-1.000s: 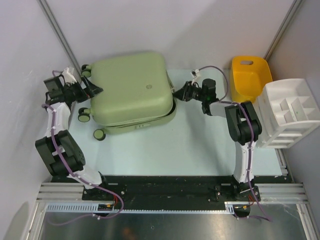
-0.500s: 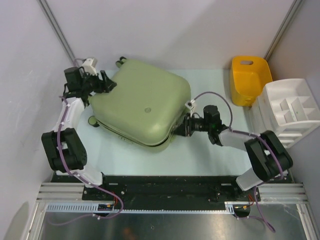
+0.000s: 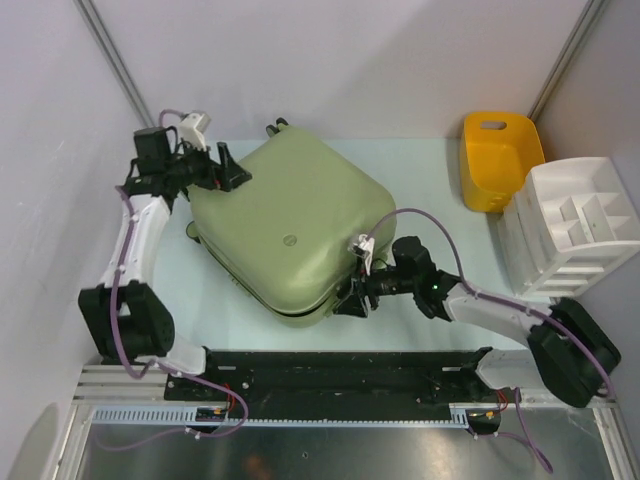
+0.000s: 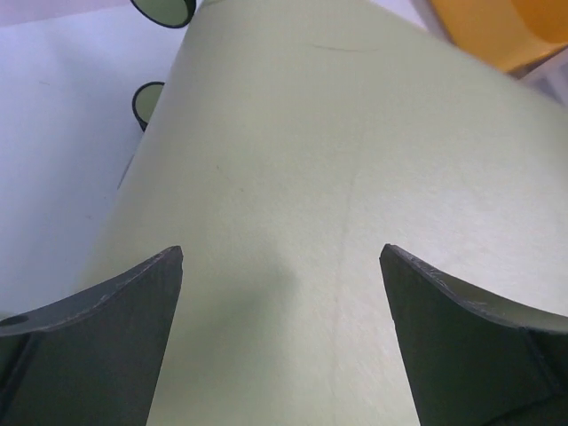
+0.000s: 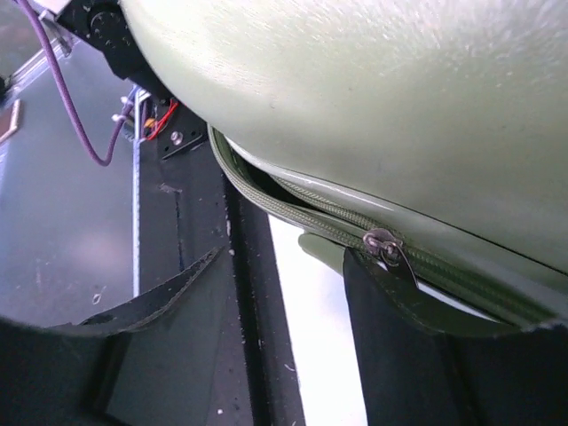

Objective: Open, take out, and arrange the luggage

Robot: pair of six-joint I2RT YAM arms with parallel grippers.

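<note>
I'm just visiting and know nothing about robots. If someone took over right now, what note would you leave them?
Left gripper: fingers open, at the far left corner of the luggage, holding nothing.
Right gripper: fingers open, beside the zipper pull at the near edge, not pinching it.
The luggage lies shut and skewed on the table.
Done: nothing taken out yet.
To do: unzip, open, unpack, arrange.

Luggage [image 3: 290,225] sits skewed between left end effector [image 3: 226,172] and right end effector [image 3: 354,298].

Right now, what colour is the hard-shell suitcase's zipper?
Olive green zipper, darker than the pale sage-green suitcase shell; best in the right wrist view.
</note>
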